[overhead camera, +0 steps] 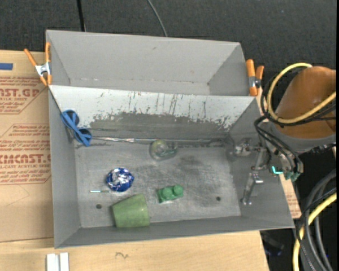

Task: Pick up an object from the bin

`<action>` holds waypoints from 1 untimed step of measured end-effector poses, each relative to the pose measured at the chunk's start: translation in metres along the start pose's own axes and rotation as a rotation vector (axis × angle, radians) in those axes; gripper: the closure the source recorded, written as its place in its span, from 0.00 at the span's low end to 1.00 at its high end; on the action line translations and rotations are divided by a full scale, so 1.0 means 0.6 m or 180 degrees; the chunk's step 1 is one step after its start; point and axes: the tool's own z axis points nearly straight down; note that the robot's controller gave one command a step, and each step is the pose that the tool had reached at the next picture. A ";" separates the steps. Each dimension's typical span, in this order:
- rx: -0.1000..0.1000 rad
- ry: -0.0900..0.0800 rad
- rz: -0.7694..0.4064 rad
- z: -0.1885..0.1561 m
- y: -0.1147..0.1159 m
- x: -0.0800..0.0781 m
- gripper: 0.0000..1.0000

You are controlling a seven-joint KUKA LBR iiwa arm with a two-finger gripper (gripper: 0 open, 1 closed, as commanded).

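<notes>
Far right of the small green block [170,193], the gripper [249,192] hangs with nothing seen in it; whether it is released or clenched, I cannot tell. The whole pick seems left to do: the block and the green cup [131,212] just left of it lie untouched.

One camera watches me. It sits above the bin [209,179], off toward its near side, and tilts down, so the far wall [147,61] shows its broad inner face and the near wall is only a narrow band. It stands back enough to hold the whole bin, with my arm [305,100] entering from the right.
</notes>
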 end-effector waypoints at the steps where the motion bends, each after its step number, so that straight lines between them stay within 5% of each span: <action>1: 0.0003 -0.0041 -0.0233 -0.102 0.074 0.037 0.00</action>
